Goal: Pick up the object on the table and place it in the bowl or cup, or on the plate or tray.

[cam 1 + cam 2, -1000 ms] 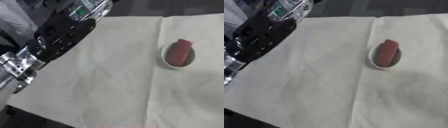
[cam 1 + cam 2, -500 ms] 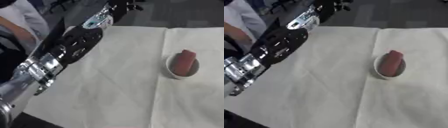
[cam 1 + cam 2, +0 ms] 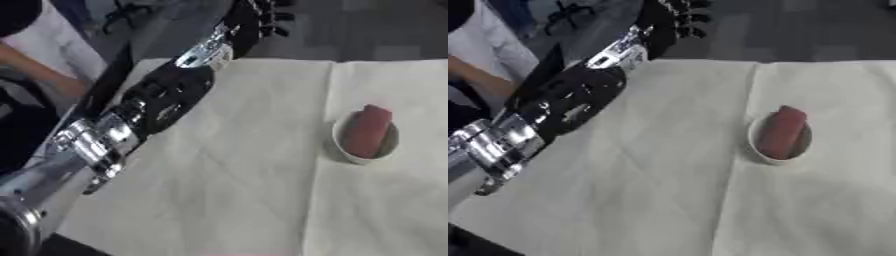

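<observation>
One small white round bowl [image 3: 348,150], one reddish-brown oblong object [image 3: 367,131] lying inside it.
Left hand [image 3: 259,22] beyond the cloth-covered bench [image 3: 219,190]; finger state unclear.

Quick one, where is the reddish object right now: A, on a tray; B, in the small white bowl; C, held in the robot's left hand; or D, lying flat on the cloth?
B: the reddish object sits propped inside the small white bowl, with the left hand far off at the table's far edge.

A reddish block [image 3: 781,132] lies in a small white bowl [image 3: 756,148] on the cloth-covered worktop [image 3: 640,190]. The left hand [image 3: 674,15] reaches beyond the far edge, fingers spread.
</observation>
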`<control>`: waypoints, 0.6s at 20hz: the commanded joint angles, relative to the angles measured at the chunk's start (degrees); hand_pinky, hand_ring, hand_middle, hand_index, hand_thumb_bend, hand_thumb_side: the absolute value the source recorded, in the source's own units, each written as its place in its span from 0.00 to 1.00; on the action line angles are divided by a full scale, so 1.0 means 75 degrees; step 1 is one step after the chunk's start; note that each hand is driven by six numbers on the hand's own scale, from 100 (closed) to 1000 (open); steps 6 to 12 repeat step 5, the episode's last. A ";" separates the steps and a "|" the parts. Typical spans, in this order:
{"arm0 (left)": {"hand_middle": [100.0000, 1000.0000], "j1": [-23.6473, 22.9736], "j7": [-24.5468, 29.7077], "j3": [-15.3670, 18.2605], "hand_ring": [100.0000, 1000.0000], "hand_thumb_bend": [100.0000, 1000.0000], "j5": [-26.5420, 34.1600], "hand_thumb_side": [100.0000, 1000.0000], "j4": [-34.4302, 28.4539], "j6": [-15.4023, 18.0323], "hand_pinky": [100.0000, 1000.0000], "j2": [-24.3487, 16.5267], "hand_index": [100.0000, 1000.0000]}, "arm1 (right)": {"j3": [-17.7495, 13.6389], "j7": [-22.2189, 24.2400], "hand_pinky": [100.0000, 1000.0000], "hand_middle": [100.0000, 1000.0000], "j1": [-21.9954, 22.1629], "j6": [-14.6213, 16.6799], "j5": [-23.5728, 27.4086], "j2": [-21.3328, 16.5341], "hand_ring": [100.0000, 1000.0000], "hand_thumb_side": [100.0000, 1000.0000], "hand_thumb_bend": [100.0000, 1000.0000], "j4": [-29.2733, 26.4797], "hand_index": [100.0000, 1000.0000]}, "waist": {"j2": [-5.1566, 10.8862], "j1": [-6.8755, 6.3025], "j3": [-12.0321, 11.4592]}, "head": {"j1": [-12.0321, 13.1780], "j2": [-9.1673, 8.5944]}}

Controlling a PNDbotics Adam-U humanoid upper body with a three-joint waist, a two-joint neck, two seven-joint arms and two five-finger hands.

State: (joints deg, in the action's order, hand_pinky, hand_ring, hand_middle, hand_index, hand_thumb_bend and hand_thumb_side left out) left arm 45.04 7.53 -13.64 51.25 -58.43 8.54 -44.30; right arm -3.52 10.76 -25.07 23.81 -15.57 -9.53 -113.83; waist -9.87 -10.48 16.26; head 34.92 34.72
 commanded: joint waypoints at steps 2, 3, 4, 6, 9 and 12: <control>0.74 0.0109 -0.0004 0.0126 0.73 0.06 -0.0006 1.00 -0.0026 0.0020 0.55 -0.0144 0.86 | 0.0013 0.0036 0.06 0.39 -0.0107 0.0007 0.0054 -0.0017 0.22 0.53 0.00 -0.0102 0.68 | 0.0115 0.0041 0.0023 | 0.0150 -0.0082; 0.74 0.0105 0.0001 0.0128 0.73 0.06 -0.0021 1.00 -0.0028 0.0025 0.55 -0.0141 0.86 | 0.0012 0.0038 0.06 0.39 -0.0109 0.0008 0.0056 -0.0020 0.22 0.53 0.00 -0.0102 0.68 | 0.0110 0.0040 0.0030 | 0.0166 -0.0069; 0.74 0.0104 0.0003 0.0132 0.73 0.06 -0.0030 1.00 -0.0031 0.0031 0.55 -0.0142 0.86 | 0.0011 0.0040 0.06 0.39 -0.0113 0.0010 0.0058 -0.0024 0.22 0.53 0.00 -0.0102 0.68 | 0.0102 0.0037 0.0037 | 0.0186 -0.0056; 0.74 0.0105 0.0002 0.0138 0.73 0.06 -0.0032 1.00 -0.0039 0.0038 0.55 -0.0150 0.86 | 0.0010 0.0043 0.06 0.39 -0.0117 0.0012 0.0060 -0.0028 0.22 0.53 0.00 -0.0102 0.68 | 0.0093 0.0034 0.0043 | 0.0206 -0.0049; 0.74 0.0105 0.0002 0.0138 0.73 0.06 -0.0032 1.00 -0.0039 0.0038 0.55 -0.0150 0.86 | 0.0010 0.0043 0.06 0.39 -0.0117 0.0012 0.0060 -0.0028 0.22 0.53 0.00 -0.0102 0.68 | 0.0093 0.0034 0.0043 | 0.0206 -0.0049; 0.74 0.0105 0.0002 0.0138 0.73 0.06 -0.0032 1.00 -0.0039 0.0038 0.55 -0.0150 0.86 | 0.0010 0.0043 0.06 0.39 -0.0117 0.0012 0.0060 -0.0028 0.22 0.53 0.00 -0.0102 0.68 | 0.0093 0.0034 0.0043 | 0.0206 -0.0049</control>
